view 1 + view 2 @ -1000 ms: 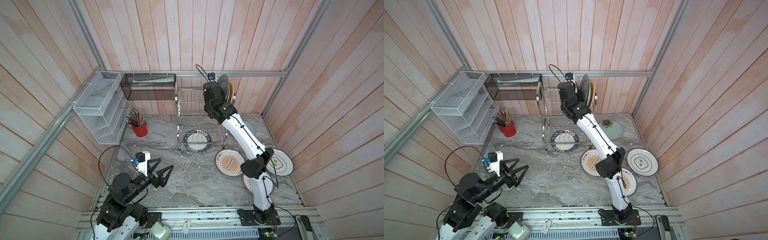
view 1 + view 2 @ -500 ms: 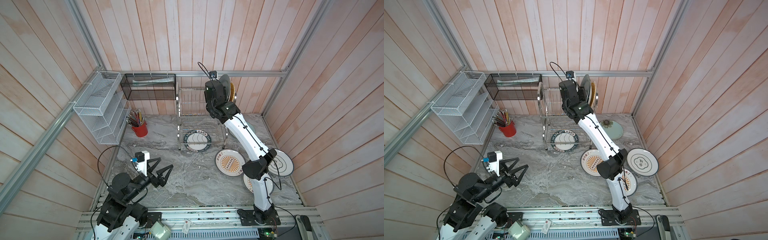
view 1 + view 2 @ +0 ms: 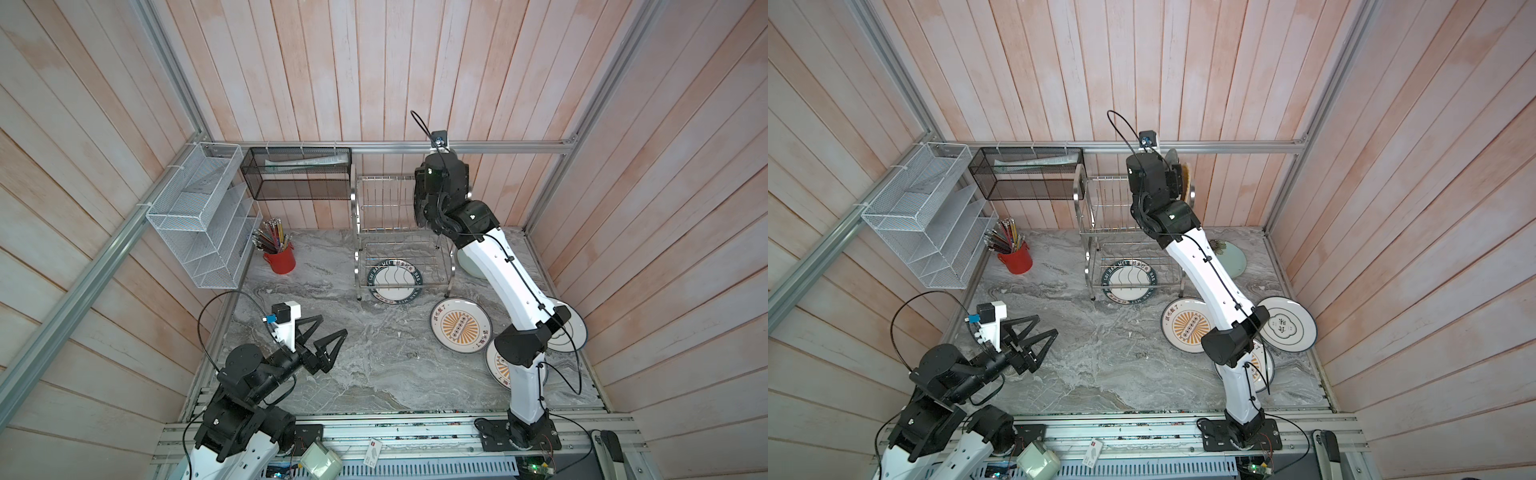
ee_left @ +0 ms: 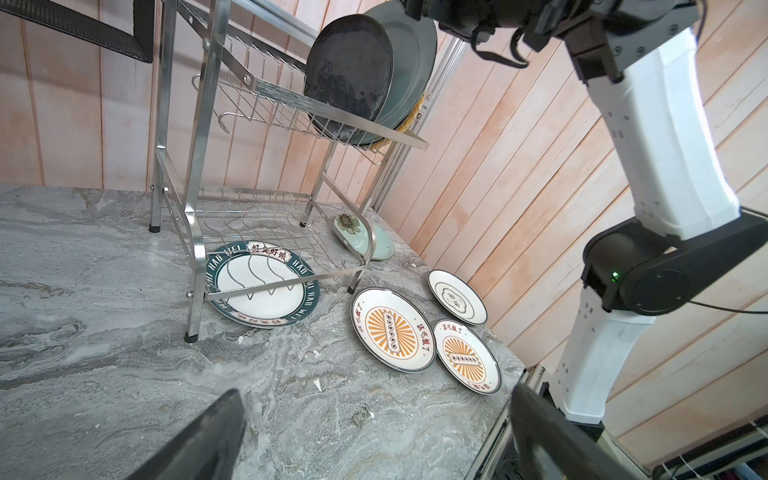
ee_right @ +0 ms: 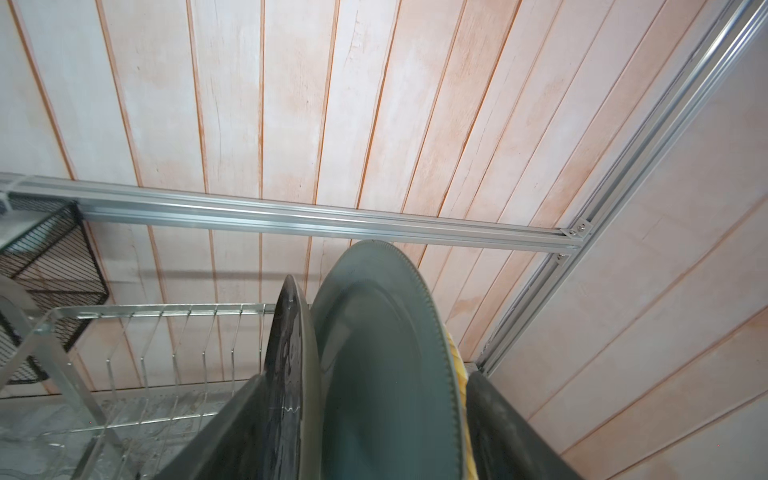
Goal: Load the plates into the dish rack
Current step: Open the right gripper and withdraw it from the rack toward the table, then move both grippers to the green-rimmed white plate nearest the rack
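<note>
Widened right pincer (image 5: 365, 378), arm (image 3: 503, 270) stretched over dish rack (image 3: 356, 232)

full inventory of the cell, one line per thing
dish rack: 1, steel, back of table
black plate: 1, black, upright in upper tier
grey-teal plate: 1, grey-teal, upright, right of it
yellow plate: 1, yellow, rim only, rightmost
green-lettered plate: 1, white, flat on table under rack
sunburst plates: 2, orange on white, flat, right of rack
blue-ring plate: 1, white, flat near right wall
mint plate: 1, mint, flat beside rack, back right
pencil cup: 1, red, left of rack
wire organiser: 1, white, left wall
mesh basket: 1, black, back wall
table: 1, grey marble
left gripper: 1, black fingers open, empty, front left
right gripper: 1, black fingers open, straddling racked plates
</note>
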Controlling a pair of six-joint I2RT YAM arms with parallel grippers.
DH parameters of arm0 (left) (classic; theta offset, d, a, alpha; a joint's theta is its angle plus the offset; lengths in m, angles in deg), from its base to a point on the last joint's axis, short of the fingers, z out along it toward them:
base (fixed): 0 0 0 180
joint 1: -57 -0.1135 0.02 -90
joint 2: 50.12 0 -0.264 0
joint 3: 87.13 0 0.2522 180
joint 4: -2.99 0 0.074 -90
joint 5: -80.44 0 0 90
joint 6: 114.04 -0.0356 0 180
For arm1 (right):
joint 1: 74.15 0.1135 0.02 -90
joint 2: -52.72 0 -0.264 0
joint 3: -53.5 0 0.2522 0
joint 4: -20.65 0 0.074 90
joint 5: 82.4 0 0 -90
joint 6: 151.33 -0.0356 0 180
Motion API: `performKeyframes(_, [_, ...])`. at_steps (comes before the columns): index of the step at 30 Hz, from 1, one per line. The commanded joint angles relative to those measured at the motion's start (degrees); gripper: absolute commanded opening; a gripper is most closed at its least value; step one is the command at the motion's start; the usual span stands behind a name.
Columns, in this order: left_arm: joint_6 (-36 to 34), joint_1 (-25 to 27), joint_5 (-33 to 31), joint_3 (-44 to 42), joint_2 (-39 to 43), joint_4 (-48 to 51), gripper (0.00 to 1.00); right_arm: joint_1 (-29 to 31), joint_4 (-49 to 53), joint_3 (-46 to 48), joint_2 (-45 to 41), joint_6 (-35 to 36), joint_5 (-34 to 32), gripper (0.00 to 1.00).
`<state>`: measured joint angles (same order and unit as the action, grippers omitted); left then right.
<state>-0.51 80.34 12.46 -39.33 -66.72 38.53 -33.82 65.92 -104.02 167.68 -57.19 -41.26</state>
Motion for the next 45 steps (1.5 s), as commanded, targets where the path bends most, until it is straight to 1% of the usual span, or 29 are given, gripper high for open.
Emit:
performKeyframes(1, [-0.49,-0.31,-0.53,-0.34,-0.39,-0.46,1.00,2.19,-0.76,2.26,-6.55,-0.01,0.60,0.80])
performKeyframes(5, [-0.22,-0.33,-0.70,-0.25,-1.06,-0.30,1.00,5.59,-4.05,10.84,-14.51,0.09,1.26,0.83])
performKeyframes(8, [-0.15,-0.30,-0.67,-0.20,-1.94,-0.23,1.00,8.30,-8.30,22.13,-22.68,-0.85,1.46,0.86])
performKeyframes(11, [0.32,-0.30,-1.37,-0.10,-2.43,-0.16,1.00,11.29,-12.58,35.93,-32.26,-2.84,2.70,0.90])
performKeyframes(14, [1.54,-0.31,-2.03,-0.33,-2.48,-0.55,1.00,12.92,-16.87,51.67,-43.06,-7.15,5.71,0.97])
performKeyframes(18, [4.21,-0.26,-1.51,-1.33,-3.31,-1.74,1.00,13.01,-18.50,70.39,-56.84,-14.95,8.68,0.98])
performKeyframes(19, [6.32,-0.21,-2.07,-1.97,-3.57,-2.56,1.00,13.01,-18.67,75.01,-60.40,-16.65,10.09,0.98])
performKeyframes(20, [9.07,-0.17,-1.16,-3.47,-3.62,-5.07,1.00,13.01,-18.93,78.77,-62.96,-18.02,10.84,0.98])
performKeyframes(21, [12.40,-0.08,1.24,-6.69,-3.97,-10.17,1.00,13.03,-19.23,82.92,-65.93,-19.50,11.72,0.98])
performKeyframes(22, [16.78,0.39,2.21,-9.72,-4.81,-14.62,1.00,13.01,-19.44,86.50,-68.31,-20.32,12.63,0.98])
performKeyframes(23, [20.38,1.38,1.53,-12.12,-6.03,-18.96,1.00,13.01,-19.47,89.92,-69.80,-20.90,12.84,0.98])
performKeyframes(24, [23.25,3.52,-0.82,-14.55,-7.90,-22.91,1.00,13.06,-19.30,93.21,-71.14,-21.72,12.91,0.98])
performKeyframes(26, [24.38,11.38,-10.27,-16.82,-12.55,-28.23,1.00,12.94,-20.36,99.41,-72.75,-22.07,13.31,0.98])
performKeyframes(28, [23.42,20.54,-22.28,-16.53,-20.27,-32.85,1.00,12.00,-23.61,105.61,-73.53,-21.95,15.13,0.98])
performKeyframes(29, [23.48,23.62,-26.64,-15.98,-24.19,-35.11,1.00,11.28,-25.03,107.90,-73.64,-21.75,16.83,0.98])
performKeyframes(30, [25.08,25.62,-30.18,-15.03,-29.20,-37.07,1.00,10.45,-26.86,110.09,-73.69,-21.97,18.48,0.98])
performKeyframes(31, [28.67,25.97,-31.67,-13.96,-34.38,-38.77,1.00,9.55,-28.90,112.41,-73.76,-22.24,20.09,0.98])
performKeyframes(33, [35.36,25.93,-32.25,-12.54,-43.35,-43.35,1.00,7.29,-31.99,115.77,-73.98,-22.77,23.55,0.98])
performKeyframes(34, [37.18,26.04,-31.84,-11.58,-48.11,-46.35,1.00,6.23,-33.33,117.29,-74.17,-23.54,25.21,0.98])
performKeyframes(36, [41.59,26.04,-32.90,-9.04,-54.77,-47.51,1.00,5.37,-36.10,120.07,-74.89,-24.04,27.06,0.98])
performKeyframes(38, [45.22,26.00,-34.44,-7.83,-60.02,-51.29,1.00,5.23,-38.10,122.55,-75.54,-24.62,26.51,0.98])
performKeyframes(40, [51.76,25.72,-35.94,-6.14,-64.88,-51.97,0.99,5.18,-39.29,124.36,-76.22,-24.49,25.90,0.98])
performKeyframes(42, [56.67,25.36,-36.34,-4.98,-68.97,-53.61,0.94,5.10,-40.63,125.88,-76.95,-24.95,25.18,0.98])
performKeyframes(44, [59.64,24.58,-35.88,-3.44,-72.56,-54.99,0.89,5.10,-41.70,126.89,-77.55,-25.24,25.43,0.97])
performKeyframes(45, [61.34,23.98,-35.53,-2.51,-74.74,-55.31,0.85,5.10,-41.77,127.02,-77.85,-25.43,25.53,0.97])
